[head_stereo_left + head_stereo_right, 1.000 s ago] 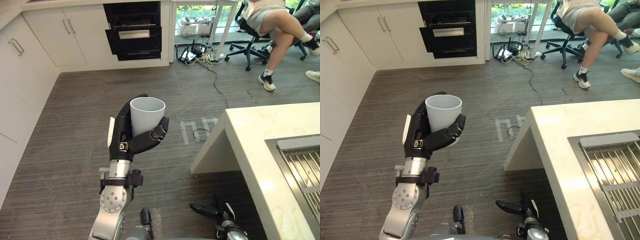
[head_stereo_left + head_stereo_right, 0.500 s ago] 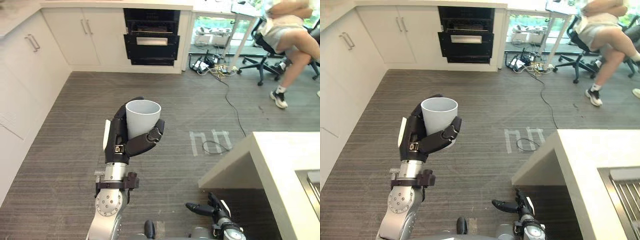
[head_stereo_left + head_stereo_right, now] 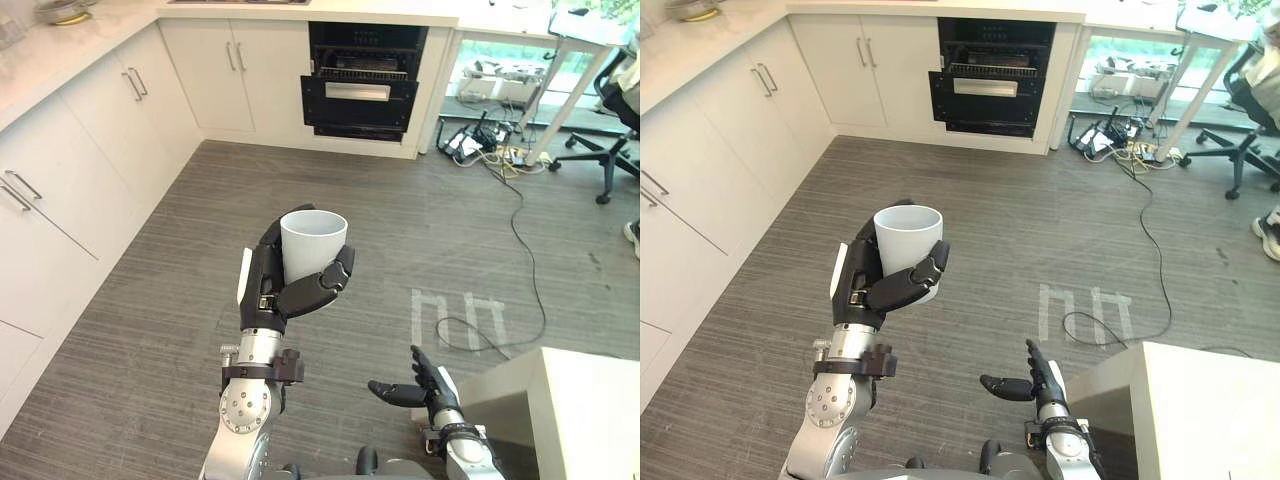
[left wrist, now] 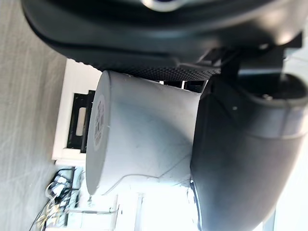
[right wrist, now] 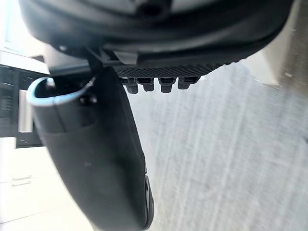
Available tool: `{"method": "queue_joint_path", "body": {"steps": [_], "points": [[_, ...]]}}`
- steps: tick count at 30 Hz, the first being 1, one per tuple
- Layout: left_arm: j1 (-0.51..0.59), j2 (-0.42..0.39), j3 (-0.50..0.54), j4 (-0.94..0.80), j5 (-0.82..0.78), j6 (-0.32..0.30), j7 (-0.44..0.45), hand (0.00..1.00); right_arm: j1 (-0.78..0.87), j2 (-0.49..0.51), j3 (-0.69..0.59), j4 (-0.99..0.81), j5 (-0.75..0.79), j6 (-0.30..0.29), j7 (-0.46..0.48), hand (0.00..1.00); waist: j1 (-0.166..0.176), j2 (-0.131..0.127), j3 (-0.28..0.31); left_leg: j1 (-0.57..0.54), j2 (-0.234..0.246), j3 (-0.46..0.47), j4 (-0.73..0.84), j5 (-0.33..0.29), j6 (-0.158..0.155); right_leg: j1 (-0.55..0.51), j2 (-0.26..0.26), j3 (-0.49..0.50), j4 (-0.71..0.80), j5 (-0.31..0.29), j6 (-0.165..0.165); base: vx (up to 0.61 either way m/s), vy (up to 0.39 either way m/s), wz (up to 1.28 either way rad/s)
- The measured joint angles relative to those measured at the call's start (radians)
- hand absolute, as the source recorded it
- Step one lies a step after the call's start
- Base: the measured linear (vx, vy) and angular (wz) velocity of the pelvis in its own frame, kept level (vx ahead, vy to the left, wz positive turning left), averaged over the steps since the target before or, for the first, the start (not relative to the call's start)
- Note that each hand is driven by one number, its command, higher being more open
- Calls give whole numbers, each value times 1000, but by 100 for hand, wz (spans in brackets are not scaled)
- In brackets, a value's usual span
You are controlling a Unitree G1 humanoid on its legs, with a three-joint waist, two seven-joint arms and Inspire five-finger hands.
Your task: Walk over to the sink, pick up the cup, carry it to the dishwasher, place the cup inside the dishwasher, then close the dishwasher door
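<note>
An upright white cup (image 3: 312, 240) is held above the grey wood floor, with my left hand (image 3: 268, 290) shut round it, thumb across its front and fingers behind. The left wrist view has the same cup (image 4: 139, 139) on its side against the palm, wrapped by dark fingers (image 4: 240, 159). The black dishwasher (image 3: 365, 80) stands in the far wall of cabinets, its front partly open with a rack showing. My right hand (image 3: 415, 385) hangs low near the floor, open and holding nothing; its thumb (image 5: 91, 159) lies straight.
White cabinets (image 3: 70, 200) run along the left and meet the far wall. A pale counter corner (image 3: 570, 400) juts in at lower right. Cables (image 3: 490, 150) and an office chair (image 3: 615, 130) lie at the far right. Tape marks (image 3: 470, 305) are on the floor.
The camera has swung: the counter and sink have slid off to the right and the left cabinets have come in. The left hand still holds the cup the same way.
</note>
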Motion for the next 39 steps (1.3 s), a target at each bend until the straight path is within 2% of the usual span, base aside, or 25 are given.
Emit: {"method": "queue_joint_path", "body": {"steps": [3,10,16,17,25,31,39], "points": [[-15,7,-10,0,-15,-1,-1,0,7,2,-6,3,0,-1,-3,100,14,-1,-1,-1,-11,27,-23,10,8,12,-8,-16,-27,0,-1,12,51,27],[-1,47,-10,6,-15,-1,-10,0,5,28,-6,89,-1,-1,3,100,15,-11,-7,51,-39,19,-173,96,12,14,-19,-31,-41,9,-8,-33,13,9],[26,64,-1,55,-14,-1,-26,0,16,30,-9,174,-3,0,0,100,11,-43,-32,59,-38,27,-198,115,21,14,-11,-20,-54,31,-15,-55,-7,-5],[61,112,68,111,-15,-1,-26,0,-38,63,-28,237,-7,2,0,100,9,-53,-35,63,-58,7,-275,200,42,27,-10,-31,-151,122,-7,0,0,0],[61,108,68,112,-26,-1,-27,0,-45,68,-46,282,-6,3,-4,100,8,-54,-36,64,-59,1,-275,200,41,37,-10,-38,-165,125,-6,0,0,2],[61,101,70,138,-102,-1,-26,0,-68,84,-130,426,3,57,-48,100,9,-55,-37,79,-63,2,-275,198,41,62,-11,-40,-187,134,-2,8,20,2],[63,90,79,162,-152,8,-25,0,-77,89,-166,443,2,82,-88,100,9,-57,-38,84,-66,24,-275,192,44,70,-11,-20,-208,144,9,-21,30,-8]]}}
